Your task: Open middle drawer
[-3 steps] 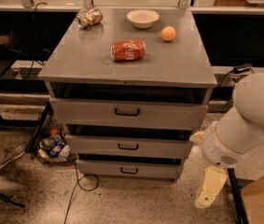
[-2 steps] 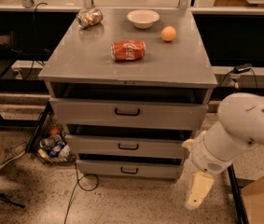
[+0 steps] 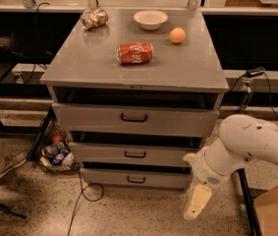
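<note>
The grey metal cabinet (image 3: 79, 68) has three drawers. The middle drawer (image 3: 104, 154) is wide and shallow, with a small black bar handle (image 3: 135, 155) at its centre, and its front stands level with the bottom drawer's. The taller top drawer (image 3: 89, 118) is above it and the narrow bottom drawer (image 3: 104, 177) is below it. My gripper (image 3: 196, 205) hangs pointing down from the white arm (image 3: 246, 144) at the lower right. It is near the floor, to the right of the bottom drawer, and apart from every handle.
On the cabinet top lie a red soda can (image 3: 135, 52), a white bowl (image 3: 151, 19), an orange (image 3: 177, 35) and a crumpled bag (image 3: 94, 18). A basket of rubbish (image 3: 55, 154) and a cable (image 3: 82, 200) lie on the floor at the left. A black post (image 3: 244, 200) and a cardboard box (image 3: 276, 210) are at the right.
My arm has swung left and down, bringing the gripper closer to the cabinet's lower right corner. The drawers and the objects on top have not moved.
</note>
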Controlling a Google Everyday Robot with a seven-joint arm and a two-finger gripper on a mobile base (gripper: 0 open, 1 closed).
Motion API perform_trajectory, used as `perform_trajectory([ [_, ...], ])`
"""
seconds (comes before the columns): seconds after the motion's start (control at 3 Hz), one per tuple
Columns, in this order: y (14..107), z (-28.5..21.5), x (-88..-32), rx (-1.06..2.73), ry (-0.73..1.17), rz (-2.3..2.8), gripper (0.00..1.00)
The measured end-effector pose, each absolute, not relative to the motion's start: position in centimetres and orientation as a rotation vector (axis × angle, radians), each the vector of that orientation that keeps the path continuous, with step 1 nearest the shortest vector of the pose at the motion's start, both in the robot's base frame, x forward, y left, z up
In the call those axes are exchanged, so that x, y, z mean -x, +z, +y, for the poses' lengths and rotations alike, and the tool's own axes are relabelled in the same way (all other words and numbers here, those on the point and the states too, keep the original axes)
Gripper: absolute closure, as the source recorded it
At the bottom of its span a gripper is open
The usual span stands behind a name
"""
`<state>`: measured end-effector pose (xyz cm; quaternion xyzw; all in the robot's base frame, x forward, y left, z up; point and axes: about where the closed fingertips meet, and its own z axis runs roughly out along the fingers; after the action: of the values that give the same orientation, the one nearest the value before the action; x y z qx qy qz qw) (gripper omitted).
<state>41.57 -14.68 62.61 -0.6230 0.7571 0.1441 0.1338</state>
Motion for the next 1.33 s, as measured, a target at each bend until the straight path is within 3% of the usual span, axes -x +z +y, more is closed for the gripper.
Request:
perform_trajectory([
  [0.33, 61.4, -14.7, -42.3, 1.802, 0.389, 2.197, 0.0],
  [1.0, 54.0, -14.4, -49.5, 1.74, 0.189, 2.171, 0.0],
  [1.33, 54.0, -14.4, -49.5, 1.741, 0.189, 2.171, 0.0],
])
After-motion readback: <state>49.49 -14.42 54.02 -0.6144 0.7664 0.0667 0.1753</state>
